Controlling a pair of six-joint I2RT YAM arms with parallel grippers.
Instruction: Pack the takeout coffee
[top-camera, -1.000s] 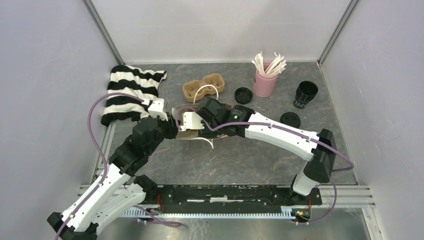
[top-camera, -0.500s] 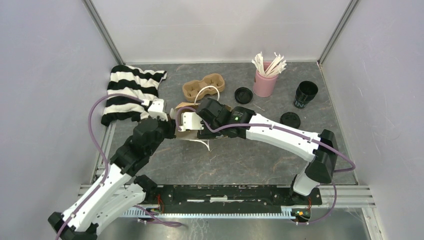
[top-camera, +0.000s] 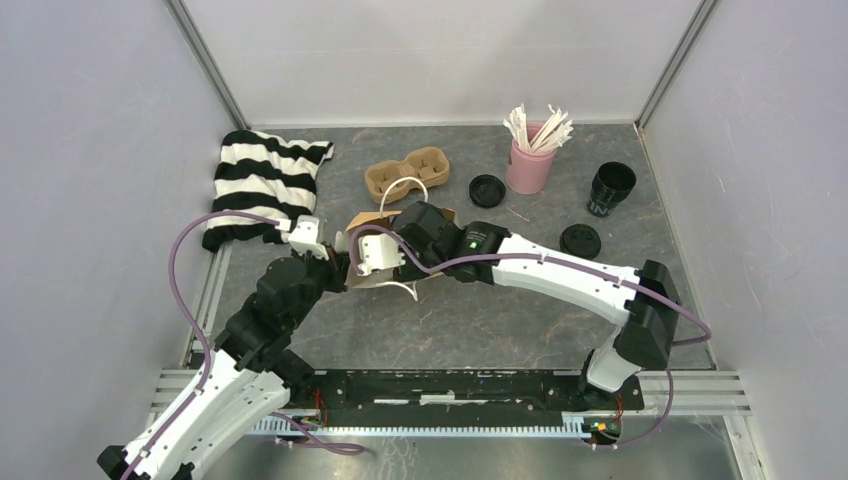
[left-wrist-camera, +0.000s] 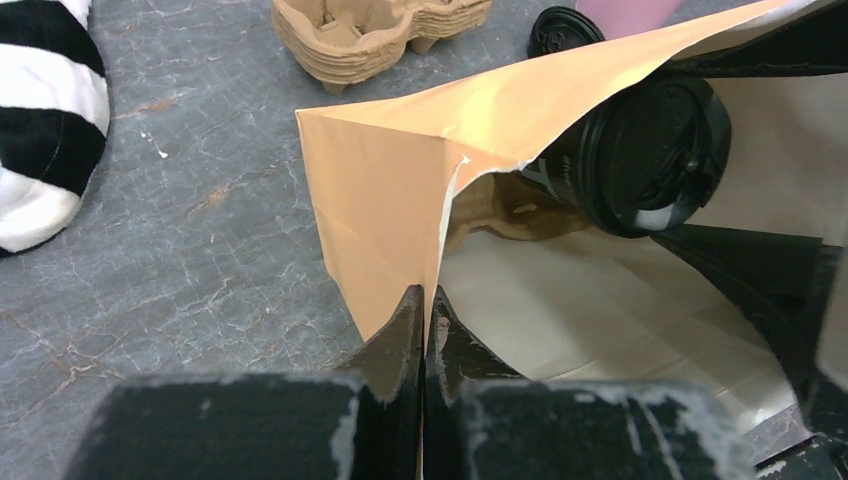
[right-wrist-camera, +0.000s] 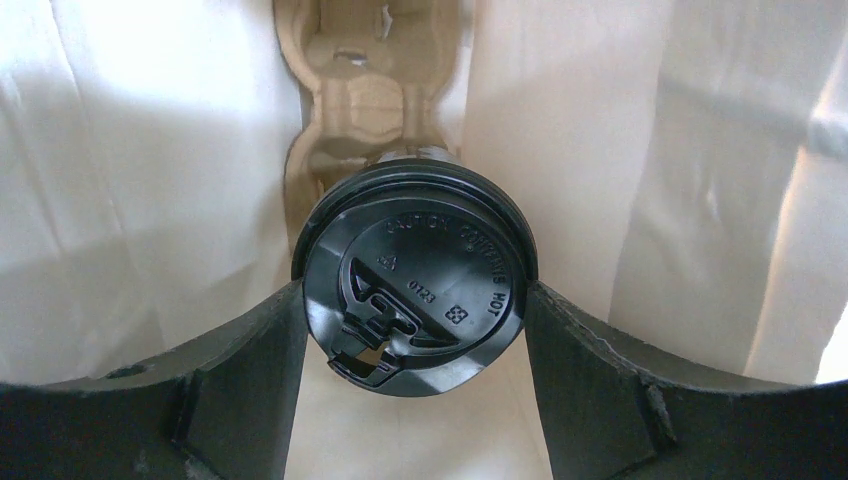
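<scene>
Far left: striped cloth (top-camera: 262, 185), bunched on the table (top-camera: 480, 320). Next, left gripper (left-wrist-camera: 424, 315), clenched flat on the edge of a paper bag (left-wrist-camera: 390, 200), bag mouth gaping. Inside the bag, right gripper (right-wrist-camera: 413, 310), clamped around a lidded cup (right-wrist-camera: 415, 290), lid toward the bag's mouth, base toward a cardboard tray (right-wrist-camera: 365, 90) deeper in; seated in it or not, cannot tell. Behind the bag, on the table, a spare tray (top-camera: 407, 175). Further right: loose lid (top-camera: 487, 189), just beside a pink cup (top-camera: 528, 168) of white sticks (top-camera: 538, 125); second lid (top-camera: 580, 239), flat on the table; far right, open cup (top-camera: 610, 188), upright, uncovered, well apart from the bag.
</scene>
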